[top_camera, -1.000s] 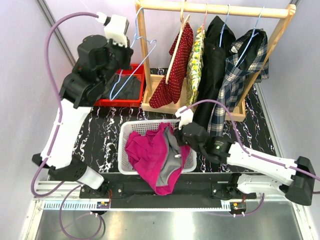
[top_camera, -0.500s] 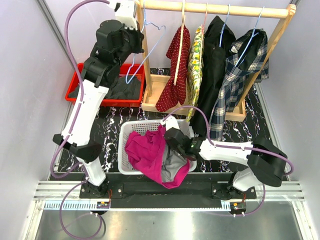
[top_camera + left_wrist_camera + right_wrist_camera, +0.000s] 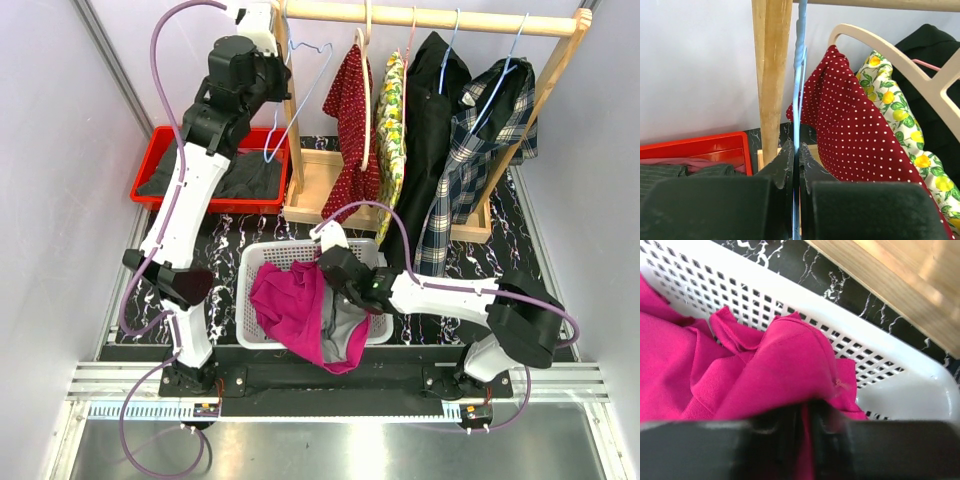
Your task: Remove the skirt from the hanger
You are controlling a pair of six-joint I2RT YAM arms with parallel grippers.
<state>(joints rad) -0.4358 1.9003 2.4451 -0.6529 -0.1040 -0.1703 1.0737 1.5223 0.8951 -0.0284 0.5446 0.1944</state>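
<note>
The magenta skirt (image 3: 290, 305) with grey lining lies in the white basket (image 3: 266, 256) and drapes over its front rim. My right gripper (image 3: 335, 272) is opening on a fold of the skirt (image 3: 785, 365) above the basket (image 3: 890, 390). My left gripper (image 3: 262, 72) is raised high at the rack's left post and is shut on the bare light-blue wire hanger (image 3: 290, 100). In the left wrist view the hanger wire (image 3: 799, 75) runs straight up from between my closed fingers (image 3: 786, 160).
A wooden rack (image 3: 430, 18) holds a red dotted garment (image 3: 350, 120), a lemon-print one (image 3: 392, 110), a black one (image 3: 430, 100) and a plaid shirt (image 3: 490, 130). A red bin (image 3: 175, 170) with dark clothes sits at the back left.
My left arm has carried the empty blue hanger right and slightly down to the rack's left post. My right gripper has moved left over the basket with the skirt; the skirt has sunk lower.
</note>
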